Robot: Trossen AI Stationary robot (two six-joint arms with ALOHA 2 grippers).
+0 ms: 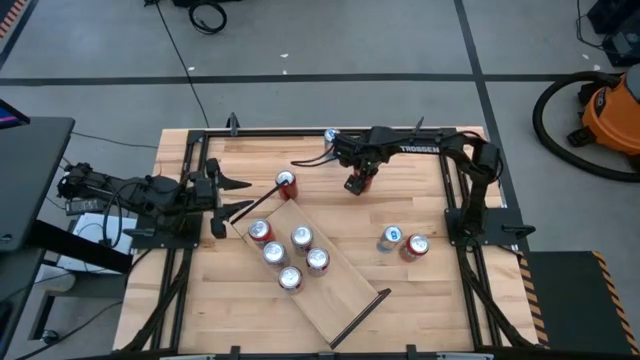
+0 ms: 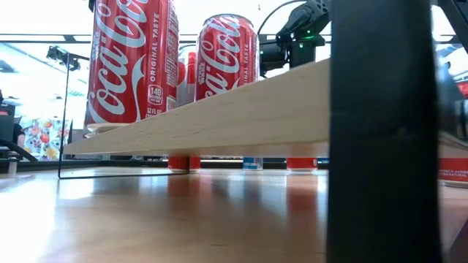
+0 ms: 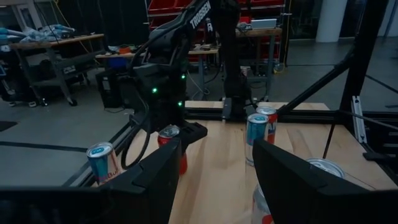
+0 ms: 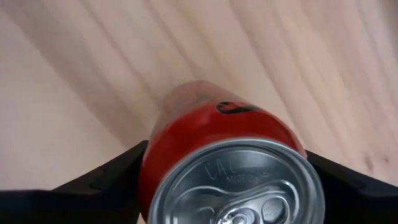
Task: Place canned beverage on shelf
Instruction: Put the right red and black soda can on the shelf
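A red can [image 4: 211, 130] stands upright on the wooden tabletop toward the far side, and my right gripper [image 1: 360, 183] is shut on it from above. The shelf [image 1: 340, 285], a pale plank with a black rod [image 1: 362, 312] at its near end, lies diagonally across the table's middle. It carries several cans [image 1: 290, 255], seen large in the low view [image 2: 131, 66]. My left gripper [image 1: 232, 198] waits level at the table's left edge, open, with nothing between its fingers [image 3: 155, 180]. My right gripper pinches the red can between its two fingers, one on each side of the can's upper wall [image 4: 149, 168], just under the rim. The fingers point straight down. The can is upright and its base [image 3: 174, 167] appears to rest on the table.
Another red can [image 1: 287, 183] stands on the table just past the shelf's far-left end. A blue can [image 1: 390, 238] and a red can [image 1: 415, 246] stand together at the right. One more can [image 1: 330, 133] sits at the far edge. Black frame rails [image 1: 470, 235] border the table.
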